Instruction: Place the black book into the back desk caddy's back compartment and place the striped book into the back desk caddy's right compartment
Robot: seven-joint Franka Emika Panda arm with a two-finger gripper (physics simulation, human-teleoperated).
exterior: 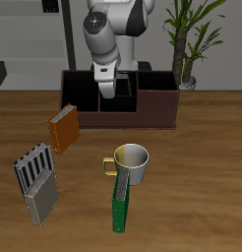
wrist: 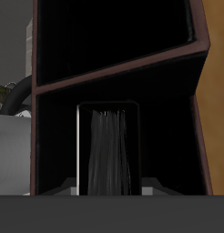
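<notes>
I have the gripper (exterior: 115,92) hanging over the middle of the back desk caddy (exterior: 157,106), and in the wrist view the black book (wrist: 109,150) stands upright between the fingers, clamped by them, inside a dark walled cell of the caddy; I cannot tell which one. The striped book (exterior: 33,167) stands upright on the left side of the table, beside a speckled grey book (exterior: 41,203), well apart from the caddy.

The gripper (exterior: 110,87) fingertips are hidden inside the back desk caddy (exterior: 157,110) in the upper middle of the exterior frame; whether the black book (wrist: 109,150) is clamped cannot be told.
</notes>
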